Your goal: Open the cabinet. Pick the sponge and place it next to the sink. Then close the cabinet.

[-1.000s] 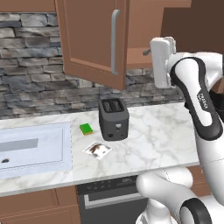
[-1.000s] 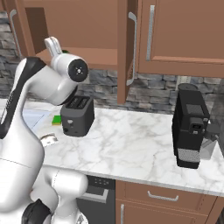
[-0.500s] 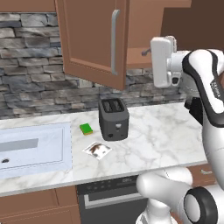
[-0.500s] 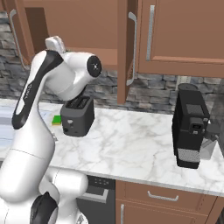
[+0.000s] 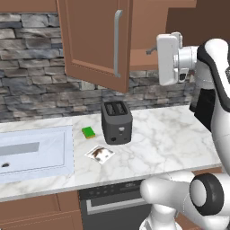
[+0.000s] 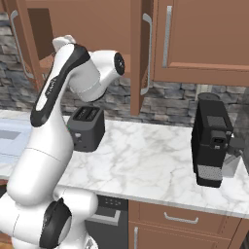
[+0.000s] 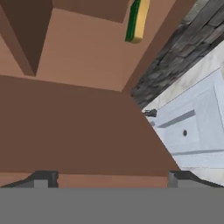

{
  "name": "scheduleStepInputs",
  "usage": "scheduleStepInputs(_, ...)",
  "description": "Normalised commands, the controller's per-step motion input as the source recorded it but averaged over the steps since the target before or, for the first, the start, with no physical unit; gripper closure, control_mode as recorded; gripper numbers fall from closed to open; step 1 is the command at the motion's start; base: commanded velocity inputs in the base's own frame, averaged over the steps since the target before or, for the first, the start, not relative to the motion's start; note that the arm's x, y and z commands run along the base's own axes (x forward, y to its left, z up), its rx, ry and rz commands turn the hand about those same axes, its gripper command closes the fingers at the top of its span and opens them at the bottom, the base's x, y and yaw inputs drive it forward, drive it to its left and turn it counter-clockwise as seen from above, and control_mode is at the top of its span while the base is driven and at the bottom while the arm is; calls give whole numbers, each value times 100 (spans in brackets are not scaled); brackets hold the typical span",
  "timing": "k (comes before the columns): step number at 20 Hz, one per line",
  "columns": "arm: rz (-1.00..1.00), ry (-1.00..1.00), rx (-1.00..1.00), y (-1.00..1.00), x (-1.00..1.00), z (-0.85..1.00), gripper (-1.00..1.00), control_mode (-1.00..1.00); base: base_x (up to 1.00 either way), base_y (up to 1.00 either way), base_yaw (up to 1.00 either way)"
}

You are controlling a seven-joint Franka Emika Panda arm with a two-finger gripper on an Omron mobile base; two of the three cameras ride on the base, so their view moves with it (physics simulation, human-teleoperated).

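Note:
The cabinet (image 5: 96, 42) on the wall stands open, its left door swung out over the counter with its silver bar handle (image 5: 117, 42) showing. Inside, on the pale shelf, the sponge (image 7: 136, 19) lies with a dark green face and a yellow-orange layer. My gripper (image 7: 111, 179) is open with nothing between its fingers, well short of the sponge. From the left base view the gripper (image 5: 152, 50) is at the cabinet's opening, pointing left across it. The sink (image 5: 36, 150) is set in the counter at the left, and it also shows in the hand view as the sink (image 7: 192, 127).
A dark toaster (image 5: 116, 128) stands on the marble counter, with a bright green sponge (image 5: 88, 132) and a small card (image 5: 99, 154) beside it. A black coffee machine (image 6: 211, 138) is at the right. The right door's edge (image 6: 138, 53) juts out beside my arm.
The arm's elbow and upper links have swung round while the hand stayed at the cabinet opening. The jaws are as open as before.

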Motion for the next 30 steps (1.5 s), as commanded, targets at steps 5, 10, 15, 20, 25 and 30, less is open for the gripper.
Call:
scheduleStepInputs(5, 11, 0, 0, 2, 0, 0, -100, -100, 0, 0, 0)
scheduleStepInputs(10, 4, 0, 0, 1, 16, 0, -100, -100, 0, 0, 0)
scheduleStepInputs(15, 0, 0, 0, 8, 28, -3, -100, -100, 0, 0, 0)
scheduleStepInputs(20, 0, -3, 0, 16, 12, -26, -100, -100, 0, 0, 0)
scheduleStepInputs(25, 0, -7, 0, 16, 2, -30, -100, -100, 0, 0, 0)
scheduleStepInputs(30, 0, -13, 1, 16, 3, -3, -100, -100, 0, 0, 0)
